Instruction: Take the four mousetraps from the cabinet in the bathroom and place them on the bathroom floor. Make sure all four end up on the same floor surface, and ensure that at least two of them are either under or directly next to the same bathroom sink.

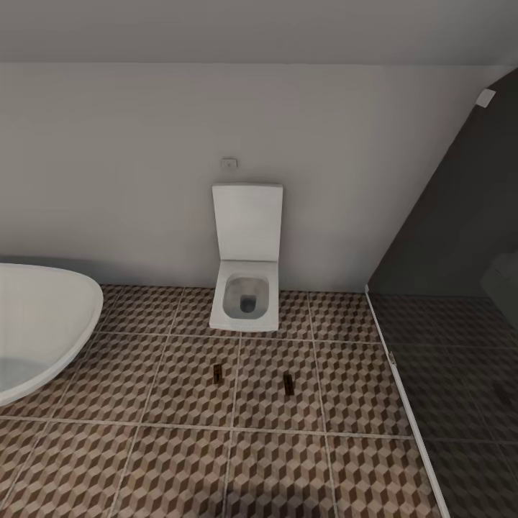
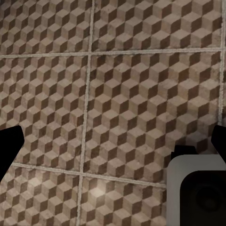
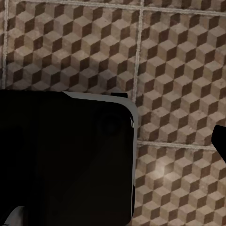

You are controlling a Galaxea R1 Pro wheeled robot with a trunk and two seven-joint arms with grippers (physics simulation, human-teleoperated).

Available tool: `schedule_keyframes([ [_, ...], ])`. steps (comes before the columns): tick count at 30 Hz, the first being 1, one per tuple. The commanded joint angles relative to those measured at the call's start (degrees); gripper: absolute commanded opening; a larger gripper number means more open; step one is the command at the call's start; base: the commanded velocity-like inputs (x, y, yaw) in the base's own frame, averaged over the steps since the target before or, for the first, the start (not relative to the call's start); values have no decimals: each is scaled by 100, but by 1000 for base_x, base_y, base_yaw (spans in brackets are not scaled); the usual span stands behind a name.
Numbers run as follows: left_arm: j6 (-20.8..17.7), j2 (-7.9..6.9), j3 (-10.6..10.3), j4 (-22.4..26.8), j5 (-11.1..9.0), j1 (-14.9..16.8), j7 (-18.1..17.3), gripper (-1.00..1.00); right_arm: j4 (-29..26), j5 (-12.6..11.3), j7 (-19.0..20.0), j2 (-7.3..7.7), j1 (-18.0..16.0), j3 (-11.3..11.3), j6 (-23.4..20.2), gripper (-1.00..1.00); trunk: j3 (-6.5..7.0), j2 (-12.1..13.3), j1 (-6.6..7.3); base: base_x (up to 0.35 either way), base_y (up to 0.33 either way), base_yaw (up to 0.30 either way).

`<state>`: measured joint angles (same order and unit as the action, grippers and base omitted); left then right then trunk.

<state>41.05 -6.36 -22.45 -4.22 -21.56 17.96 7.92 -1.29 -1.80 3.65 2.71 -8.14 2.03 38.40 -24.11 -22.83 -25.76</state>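
Two mousetraps lie flat on the bathroom floor (image 1: 180, 446) in front of the toilet, one (image 1: 216, 372) to the left and one (image 1: 288, 383) to the right, about a tile apart. The cabinet is out of view. In the left wrist view my left gripper (image 2: 113, 143) is open over bare tiles, one dark fingertip (image 2: 9, 146) at each side edge and nothing between them. In the right wrist view my right gripper (image 3: 113, 141) is also spread open above the tiles. One fingertip (image 3: 220, 141) shows at the edge; the other blends into a black part of my own body (image 3: 66, 160).
A white wall-hung toilet (image 1: 246, 288) with its lid up stands against the back wall. The rim of a large white oval tub (image 1: 50, 316) curves in at the left. A dark glass partition (image 1: 446, 288) with a floor rail closes off the right side.
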Motion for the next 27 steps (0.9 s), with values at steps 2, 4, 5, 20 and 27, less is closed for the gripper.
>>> schedule_keyframes([
  [2,25,3,-49,-18,-15,6,25,100,6,-22,22,2,-3,15,19,100,-8,-9,-3,0,0,0],
  [4,25,3,-49,-18,-15,6,25,100,6,-22,22,2,-3,15,19,100,-8,-9,-3,0,0,0],
  [5,25,3,-49,-18,-15,6,25,100,6,-22,22,2,-3,15,19,100,-8,-9,-3,0,0,0],
  [20,25,6,-49,-18,-15,6,25,100,6,-22,22,2,-3,15,19,100,-8,-9,-3,0,0,0],
  [27,25,5,-49,-18,-15,6,25,100,5,-22,22,2,-3,16,19,100,-8,-9,-3,0,0,0],
])
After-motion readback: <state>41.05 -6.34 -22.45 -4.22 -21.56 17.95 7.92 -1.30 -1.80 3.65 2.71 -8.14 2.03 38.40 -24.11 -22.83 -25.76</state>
